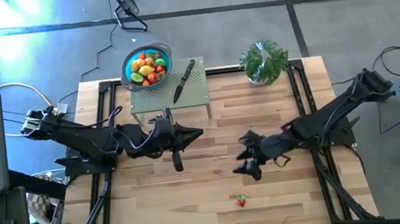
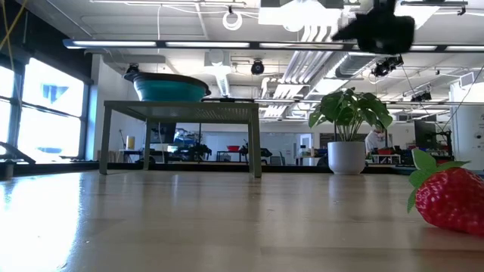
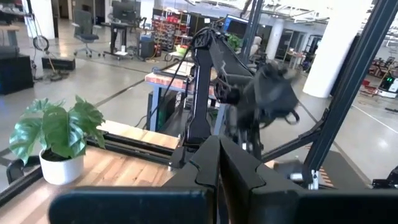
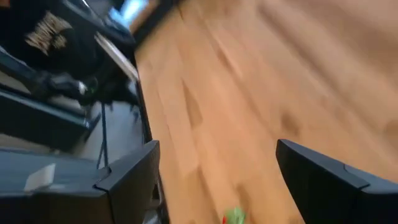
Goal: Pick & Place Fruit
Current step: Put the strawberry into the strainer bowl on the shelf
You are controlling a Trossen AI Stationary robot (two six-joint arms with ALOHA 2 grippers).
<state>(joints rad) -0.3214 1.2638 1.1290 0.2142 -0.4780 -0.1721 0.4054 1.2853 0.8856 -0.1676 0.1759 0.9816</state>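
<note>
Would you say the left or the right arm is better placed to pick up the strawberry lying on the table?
Right, probably. The right gripper hovers open nearest the strawberry, which shows just ahead of its fingers. The left gripper is shut and farther away, by the small green table.

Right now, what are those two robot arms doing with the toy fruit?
One toy strawberry lies alone on the wooden table. The right gripper is open above the table, empty, with the strawberry just ahead of it, so it looks ready to pick it up. The left gripper is shut, holds nothing, and waits near the small green stand. On that stand are a blue bowl full of fruit and a knife.
</note>
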